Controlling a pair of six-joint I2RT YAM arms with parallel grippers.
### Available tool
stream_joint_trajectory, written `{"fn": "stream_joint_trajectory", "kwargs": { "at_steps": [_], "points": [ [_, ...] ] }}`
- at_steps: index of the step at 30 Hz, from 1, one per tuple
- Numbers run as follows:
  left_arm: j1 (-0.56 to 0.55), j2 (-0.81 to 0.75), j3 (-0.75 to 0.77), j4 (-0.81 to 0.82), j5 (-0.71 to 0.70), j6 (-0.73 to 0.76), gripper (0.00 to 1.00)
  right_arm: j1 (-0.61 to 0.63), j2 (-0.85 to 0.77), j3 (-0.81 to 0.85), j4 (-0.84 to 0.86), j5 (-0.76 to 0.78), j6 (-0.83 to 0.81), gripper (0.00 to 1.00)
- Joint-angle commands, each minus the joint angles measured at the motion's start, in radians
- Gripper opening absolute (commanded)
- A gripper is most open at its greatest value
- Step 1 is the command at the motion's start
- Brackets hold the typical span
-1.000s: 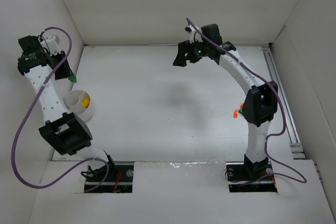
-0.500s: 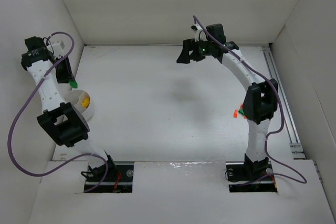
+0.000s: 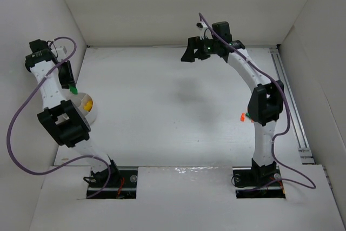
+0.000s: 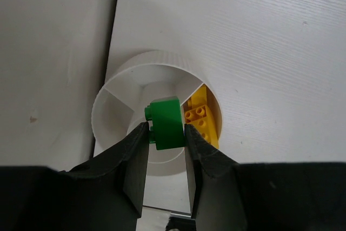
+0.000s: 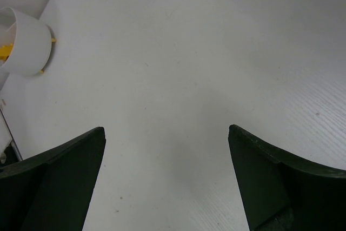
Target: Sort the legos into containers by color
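My left gripper (image 3: 69,82) is shut on a green lego (image 3: 73,88) at the far left. In the left wrist view the green lego (image 4: 166,123) sits pinched between my fingertips, held over a round white container (image 4: 157,59) with divided compartments. A yellow lego (image 4: 203,120) lies in its right compartment. From above, the container (image 3: 86,114) stands against the left wall with the yellow lego (image 3: 88,101) inside. My right gripper (image 3: 189,53) is open and empty, raised near the back middle. The right wrist view (image 5: 166,133) shows the container (image 5: 27,41) far off at top left.
White walls enclose the floor; the left wall (image 4: 54,52) runs right beside the container. A metal rail (image 3: 292,106) runs along the right side. Orange and green legos show on the floor at the right.
My left gripper has moved nearer and lower with the green lego, closing in over the container. My right gripper has shifted slightly toward the back.
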Motion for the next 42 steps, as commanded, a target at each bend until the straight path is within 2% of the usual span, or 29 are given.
{"fn": "stream_joint_trajectory", "kwargs": {
  "at_steps": [1, 17, 28, 30, 38, 42],
  "points": [
    [-0.014, 0.005, -0.007, 0.026, -0.045, -0.012, 0.12, -0.003, 0.015, 0.054, 0.013, -0.018, 0.002, 1.00],
    [-0.045, 0.077, -0.007, 0.028, -0.099, -0.021, 0.15, -0.003, 0.043, 0.091, -0.005, 0.001, 0.002, 1.00],
    [-0.054, 0.066, -0.070, 0.028, -0.148, -0.012, 0.15, -0.003, 0.061, 0.109, -0.015, 0.001, 0.002, 1.00],
    [-0.054, 0.066, -0.070, 0.028, -0.148, -0.012, 0.18, -0.003, 0.061, 0.109, -0.015, 0.010, 0.002, 1.00],
    [-0.054, 0.066, -0.080, 0.028, -0.159, -0.012, 0.49, -0.003, 0.061, 0.118, -0.015, 0.010, 0.002, 1.00],
    [-0.054, 0.057, -0.060, 0.039, -0.146, -0.012, 0.53, -0.003, 0.061, 0.118, -0.015, 0.010, 0.002, 1.00]
  ]
}}
